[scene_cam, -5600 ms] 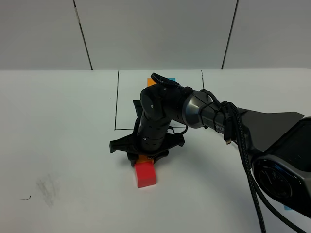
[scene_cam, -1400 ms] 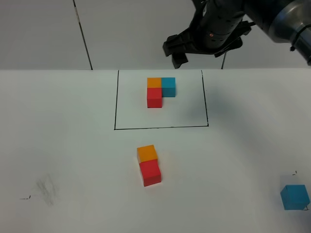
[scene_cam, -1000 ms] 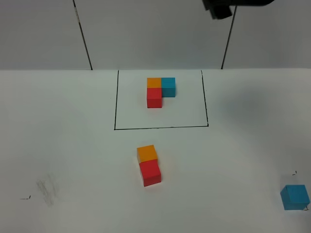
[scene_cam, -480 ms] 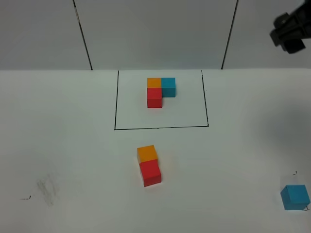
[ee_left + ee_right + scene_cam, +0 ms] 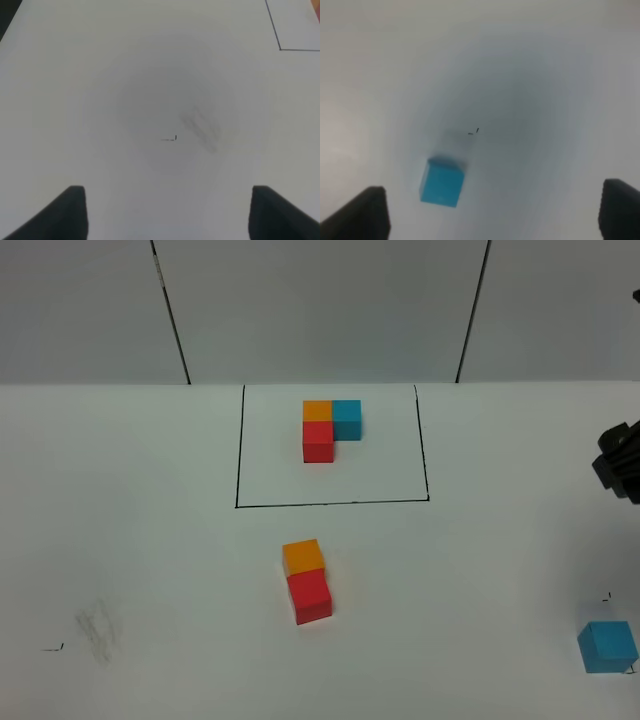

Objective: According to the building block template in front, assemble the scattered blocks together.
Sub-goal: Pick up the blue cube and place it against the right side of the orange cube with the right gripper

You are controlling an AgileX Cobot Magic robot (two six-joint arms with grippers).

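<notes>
The template (image 5: 330,430) is sitting inside its black frame toward the worktop's (image 5: 130,490) far edge, with orange at the back, blue touching it on the right-edge side and red touching it on the near side. Of the loose blocks, the orange block (image 5: 302,557) and red block (image 5: 310,597) are lying touching mid-worktop, orange farther and red nearer. The blue block (image 5: 607,646) is sitting alone at the near right corner, well apart from them. The right end effector (image 5: 495,210) is hanging above it with fingers spread wide, holding nothing, and the block is showing off-centre between them. The left end effector (image 5: 172,212) is hovering wide and empty over bare worktop toward the near left corner. The step in hand is probably fetching the blue block. That is calling for centring over the cube, squaring the fingers to two opposite flat faces and lowering fully before closing. The block is then needing to seat flush against the orange block's right-edge side without nudging the pair.
</notes>
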